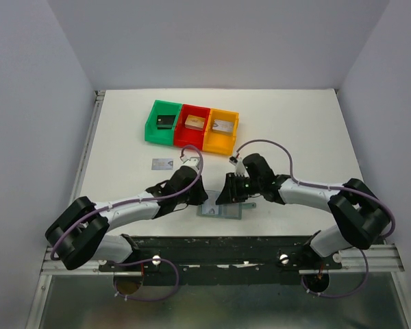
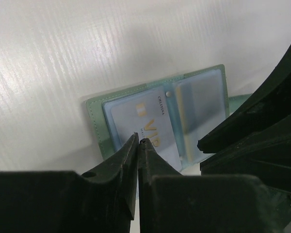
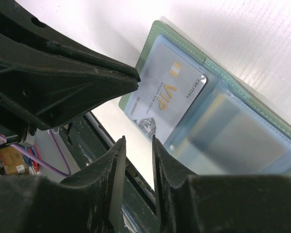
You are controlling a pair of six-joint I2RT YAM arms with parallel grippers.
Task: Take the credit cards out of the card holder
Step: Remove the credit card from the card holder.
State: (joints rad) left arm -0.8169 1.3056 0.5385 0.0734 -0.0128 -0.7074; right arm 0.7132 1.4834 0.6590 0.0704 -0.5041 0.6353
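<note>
— Where is the card holder (image 2: 199, 104) lying?

— It is lying open and flat by the middle of the bench's (image 1: 294, 130) near edge, with its clear pockets facing up. A pale VIP card (image 3: 172, 97) is sitting in one pocket. The other pocket is holding something blurred with a gold stripe.

— What is the left tool (image 2: 138, 141) doing?

— Its fingers are standing almost together with only a thin slit between them, and the tips are down at the VIP card. I cannot tell whether they are pinching it.

— And the right tool (image 3: 137, 140)?

— Its fingers are standing a little apart with nothing between them, hovering just beside a corner of that same card, facing the left tool.

— Is anything lying farther out?

— A silvery card (image 1: 162, 163) is lying alone toward the left, between the holder and the bins. A green bin (image 1: 151, 128), a red bin (image 1: 192, 138) and an orange bin (image 1: 219, 143) are sitting side by side in a touching row toward the far edge. Each is holding flat cards.
</note>
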